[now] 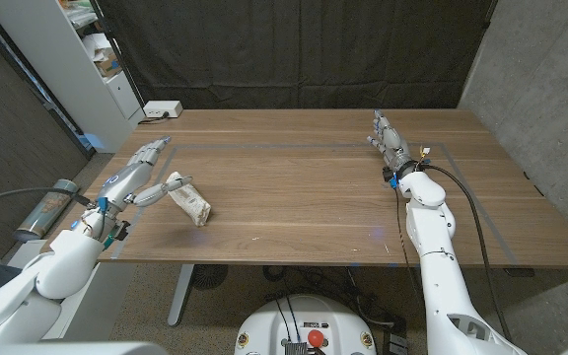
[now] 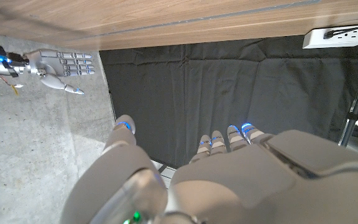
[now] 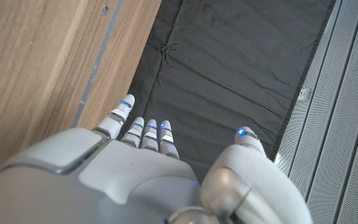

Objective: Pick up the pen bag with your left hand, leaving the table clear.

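The pen bag (image 1: 189, 200), a small pale pouch, lies on the wooden table (image 1: 304, 197) at its left side, slanting toward the front edge. My left hand (image 1: 138, 170) hovers just left of it with its fingers stretched out toward the far side. The thumb reaches toward the bag's far-left end, and I cannot tell whether it touches. Nothing is held. In the left wrist view my left hand (image 2: 216, 180) has straight fingers. My right hand (image 1: 387, 138) stands far off at the right, fingers extended and apart, also seen as the right hand (image 2: 58, 64) and the right hand (image 3: 148, 174).
A white power strip (image 1: 161, 108) sits at the table's back left corner, also seen as the power strip (image 2: 340, 35). A white shelf unit (image 1: 87, 59) stands beyond the left edge. A black curtain (image 1: 294, 49) hangs behind the table. Thin tape lines (image 1: 264, 148) mark the tabletop.
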Tool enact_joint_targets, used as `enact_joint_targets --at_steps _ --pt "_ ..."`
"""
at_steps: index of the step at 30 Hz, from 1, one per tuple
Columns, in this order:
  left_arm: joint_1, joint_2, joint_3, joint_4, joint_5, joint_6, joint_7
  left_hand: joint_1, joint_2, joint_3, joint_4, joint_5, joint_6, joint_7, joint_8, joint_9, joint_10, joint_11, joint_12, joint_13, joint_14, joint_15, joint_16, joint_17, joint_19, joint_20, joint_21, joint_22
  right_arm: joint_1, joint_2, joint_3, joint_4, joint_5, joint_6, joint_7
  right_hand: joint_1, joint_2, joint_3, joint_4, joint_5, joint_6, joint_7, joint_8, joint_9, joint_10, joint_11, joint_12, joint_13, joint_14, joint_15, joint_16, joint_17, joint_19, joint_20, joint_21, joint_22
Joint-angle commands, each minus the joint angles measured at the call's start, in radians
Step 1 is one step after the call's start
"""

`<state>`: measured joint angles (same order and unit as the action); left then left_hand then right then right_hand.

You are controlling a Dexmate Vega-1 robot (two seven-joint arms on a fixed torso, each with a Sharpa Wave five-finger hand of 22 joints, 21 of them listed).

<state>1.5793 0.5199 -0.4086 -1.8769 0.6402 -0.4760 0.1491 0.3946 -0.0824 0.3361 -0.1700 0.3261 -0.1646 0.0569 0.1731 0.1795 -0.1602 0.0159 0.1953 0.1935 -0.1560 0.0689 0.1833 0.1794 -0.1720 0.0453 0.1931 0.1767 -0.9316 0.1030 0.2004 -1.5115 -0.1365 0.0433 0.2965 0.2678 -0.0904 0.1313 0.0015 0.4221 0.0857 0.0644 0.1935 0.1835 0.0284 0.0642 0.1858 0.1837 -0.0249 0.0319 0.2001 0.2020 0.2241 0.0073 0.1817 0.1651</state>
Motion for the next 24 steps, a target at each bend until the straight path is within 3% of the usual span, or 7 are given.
enact_joint_targets --at_steps 1,8,24 --pt "0.035 0.026 -0.002 -0.052 0.103 0.068 0.023 0.024 -0.006 0.001 -0.006 0.013 -0.039 -0.003 0.001 0.004 -0.017 -0.004 -0.002 0.004 -0.01 -0.001 0.001 0.003 -0.033 0.013 0.005 0.002 -0.004 0.001 -0.005 -0.011 -0.004 -0.006 -0.001 0.005 0.01 -0.004 0.003 0.005 0.004 -0.004 0.001 0.004 0.007 0.004 0.008 0.003 0.002 0.002 0.005 0.003 0.002 0.003 0.008 0.005" --pt "0.069 0.035 -0.02 -0.107 0.149 0.118 0.004 0.044 -0.014 -0.001 -0.007 0.017 -0.043 -0.008 0.008 0.005 -0.015 -0.012 0.002 0.005 -0.009 -0.005 0.003 0.004 -0.016 0.013 0.01 0.002 -0.003 0.0 -0.006 -0.011 -0.004 -0.009 0.001 0.006 0.01 -0.005 0.003 0.006 0.003 -0.005 0.001 0.004 0.006 0.005 0.008 0.003 0.003 0.004 0.005 0.003 0.0 0.004 0.008 0.005" --pt "0.099 0.058 -0.052 -0.148 0.212 0.179 -0.037 0.12 -0.018 0.006 -0.008 0.033 -0.047 -0.025 0.02 0.007 -0.019 -0.033 0.008 0.006 -0.001 -0.019 0.006 0.003 0.024 0.01 0.017 -0.001 0.0 0.0 -0.009 -0.014 -0.008 -0.015 0.0 0.007 0.011 -0.007 0.002 0.007 0.003 -0.006 0.001 0.004 0.007 0.004 0.008 0.003 0.004 0.004 0.006 0.003 0.0 0.004 0.007 0.005"
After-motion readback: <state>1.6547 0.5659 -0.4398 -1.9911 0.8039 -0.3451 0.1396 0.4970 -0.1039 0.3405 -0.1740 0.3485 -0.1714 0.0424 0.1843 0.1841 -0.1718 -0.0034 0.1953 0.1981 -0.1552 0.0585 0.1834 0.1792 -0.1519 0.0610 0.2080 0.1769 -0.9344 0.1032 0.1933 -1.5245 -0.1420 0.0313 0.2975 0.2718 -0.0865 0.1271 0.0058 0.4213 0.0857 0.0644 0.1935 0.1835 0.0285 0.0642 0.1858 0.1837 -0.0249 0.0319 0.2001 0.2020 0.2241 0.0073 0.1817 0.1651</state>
